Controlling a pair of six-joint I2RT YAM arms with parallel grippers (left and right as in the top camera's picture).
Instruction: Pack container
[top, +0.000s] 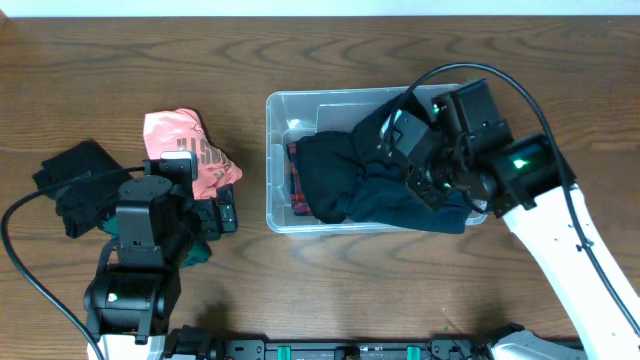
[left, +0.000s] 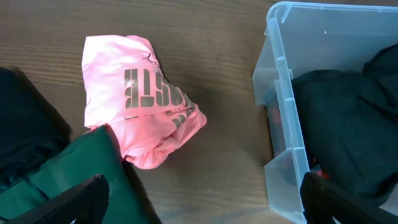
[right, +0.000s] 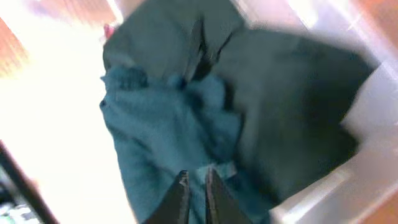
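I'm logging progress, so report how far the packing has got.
Done: a black garment lies in the container, with red fabric under it. In hand: the right gripper pinches a teal cloth at the container's right end. Still to go: the pink shirt, green cloth and black bundle lie on the table; the left gripper is open.
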